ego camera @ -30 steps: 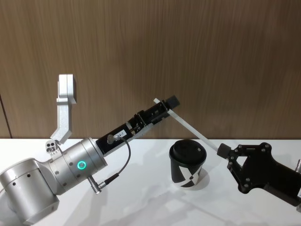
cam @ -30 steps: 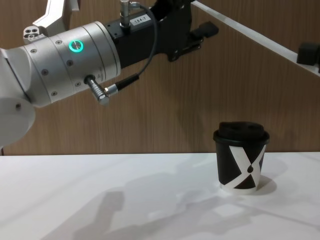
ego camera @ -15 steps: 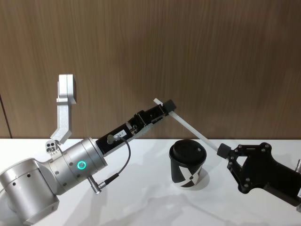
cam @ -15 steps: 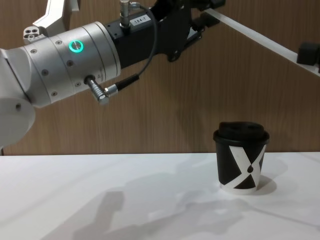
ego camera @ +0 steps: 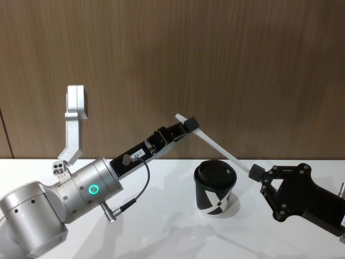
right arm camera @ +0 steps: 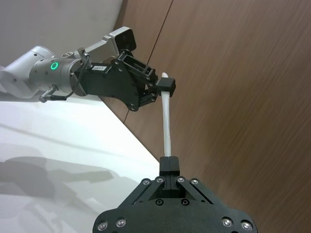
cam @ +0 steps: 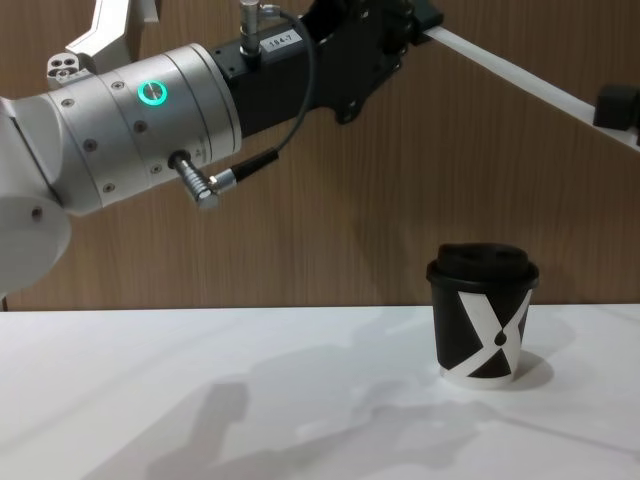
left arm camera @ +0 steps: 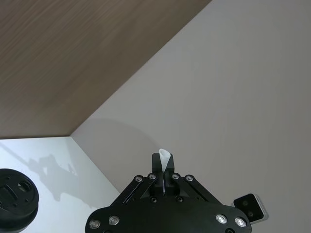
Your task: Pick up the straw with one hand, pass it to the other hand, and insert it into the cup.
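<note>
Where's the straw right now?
Head view: the straw slants through the air above the cup, its upper end in the left hand, its lower end in the right hand.

Slanting straw between left pincer, tight on its upper end, and right pincer, above the cup.

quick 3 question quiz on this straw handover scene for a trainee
1. True or false: the long thin white straw is already inside the black paper cup with the white X pattern.
2. Of the left gripper and right gripper, which grips the straw? A) left only B) right only C) both
3. Fill in: the black domed lid is ___ the cup.
Key: 1 false; 2 C; 3 on
</note>
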Available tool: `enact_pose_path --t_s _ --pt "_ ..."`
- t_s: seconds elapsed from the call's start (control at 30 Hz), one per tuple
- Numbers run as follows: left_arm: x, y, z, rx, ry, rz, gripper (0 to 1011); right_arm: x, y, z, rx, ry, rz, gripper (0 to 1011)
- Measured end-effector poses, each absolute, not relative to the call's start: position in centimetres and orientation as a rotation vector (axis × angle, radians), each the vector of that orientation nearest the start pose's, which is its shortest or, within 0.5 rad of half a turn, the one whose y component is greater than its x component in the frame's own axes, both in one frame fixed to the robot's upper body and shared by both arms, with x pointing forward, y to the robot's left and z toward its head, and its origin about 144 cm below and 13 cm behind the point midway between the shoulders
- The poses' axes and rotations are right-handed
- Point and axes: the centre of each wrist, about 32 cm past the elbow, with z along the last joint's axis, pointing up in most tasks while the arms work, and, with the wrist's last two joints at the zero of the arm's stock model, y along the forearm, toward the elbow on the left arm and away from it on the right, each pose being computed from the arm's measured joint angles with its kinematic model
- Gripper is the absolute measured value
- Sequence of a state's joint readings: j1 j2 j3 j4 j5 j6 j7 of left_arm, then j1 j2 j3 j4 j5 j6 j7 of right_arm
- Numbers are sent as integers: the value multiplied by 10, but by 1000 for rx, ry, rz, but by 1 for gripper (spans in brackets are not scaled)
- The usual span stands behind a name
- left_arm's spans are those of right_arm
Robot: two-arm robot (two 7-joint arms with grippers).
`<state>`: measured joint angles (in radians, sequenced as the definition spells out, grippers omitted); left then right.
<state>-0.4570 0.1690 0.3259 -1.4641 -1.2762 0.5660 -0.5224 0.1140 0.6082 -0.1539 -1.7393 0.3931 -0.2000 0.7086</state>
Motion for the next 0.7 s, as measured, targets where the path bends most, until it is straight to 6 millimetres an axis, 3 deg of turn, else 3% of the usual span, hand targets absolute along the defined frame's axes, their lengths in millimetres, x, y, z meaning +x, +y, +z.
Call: enact_pose_path --t_s 0.13,0.27,0.6,0.7 --pt "559 176 1264 -526 766 282 13 476 -326 1251 -14 -437 -623 6" --pt "559 176 1264 -526 766 282 12 476 -326 1251 -14 -437 -623 83" --pt "559 176 1264 -526 766 282 12 476 -326 1251 -14 -437 -623 418" --pt "559 176 1264 -525 766 281 13 476 -326 1251 -14 -437 -623 476"
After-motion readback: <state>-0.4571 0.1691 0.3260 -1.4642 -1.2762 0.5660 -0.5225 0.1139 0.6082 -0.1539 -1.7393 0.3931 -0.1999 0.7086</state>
